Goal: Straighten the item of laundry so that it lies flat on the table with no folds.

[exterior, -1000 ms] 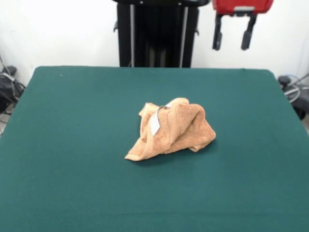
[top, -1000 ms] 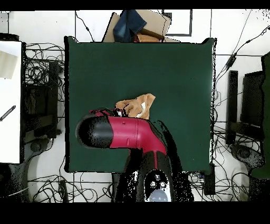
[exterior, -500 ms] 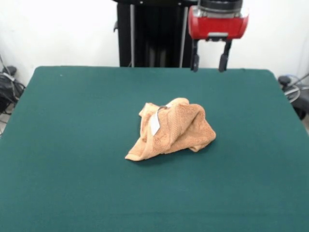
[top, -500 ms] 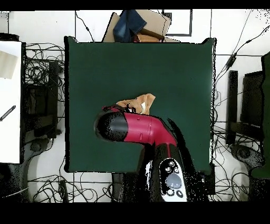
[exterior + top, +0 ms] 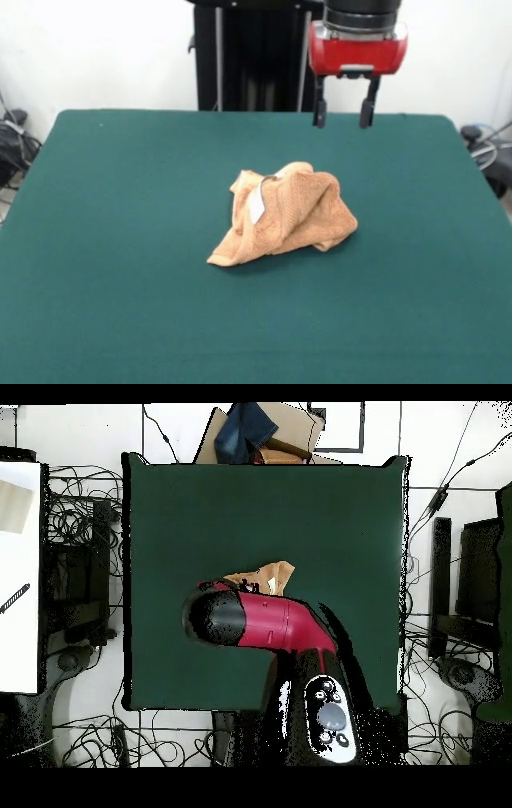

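Note:
The item of laundry (image 5: pixel 284 214) is an orange-tan towel bunched into a crumpled heap near the middle of the dark green table (image 5: pixel 120 200), with a small white label showing on its left side. In the overhead view only part of the towel (image 5: pixel 266 575) shows past the red arm. My gripper (image 5: pixel 343 114) hangs open and empty high above the table's far side, behind the heap and a little to its right. Its two black fingers (image 5: pixel 320 113) point straight down, well apart from the cloth.
The red and black arm (image 5: pixel 265 624) covers the table's near-base middle in the overhead view. A cardboard box with blue cloth (image 5: pixel 258 431) sits beyond the far table edge. Cables lie on the floor around the table.
The gripper has moved left and come lower over the table's far side, ending closer to the towel. The towel has not moved.

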`<state>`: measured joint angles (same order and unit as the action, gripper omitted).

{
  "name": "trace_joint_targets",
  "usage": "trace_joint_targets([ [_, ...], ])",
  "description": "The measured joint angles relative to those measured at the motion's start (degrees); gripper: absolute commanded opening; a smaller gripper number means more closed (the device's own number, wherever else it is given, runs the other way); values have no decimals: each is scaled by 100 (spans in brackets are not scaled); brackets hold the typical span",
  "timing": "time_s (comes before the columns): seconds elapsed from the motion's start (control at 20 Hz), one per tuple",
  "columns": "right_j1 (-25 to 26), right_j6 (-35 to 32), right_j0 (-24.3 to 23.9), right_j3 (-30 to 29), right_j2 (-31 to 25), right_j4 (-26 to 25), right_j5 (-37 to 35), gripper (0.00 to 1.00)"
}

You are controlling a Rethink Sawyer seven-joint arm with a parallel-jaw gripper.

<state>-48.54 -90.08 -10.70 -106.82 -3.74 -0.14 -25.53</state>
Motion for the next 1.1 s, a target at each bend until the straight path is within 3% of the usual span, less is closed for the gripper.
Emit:
trace_joint_targets([
  [0.35,-237,0,110,196,-1,0,-224,100],
  [1.1,-530,0,-115,245,-138,42,-253,100],
])
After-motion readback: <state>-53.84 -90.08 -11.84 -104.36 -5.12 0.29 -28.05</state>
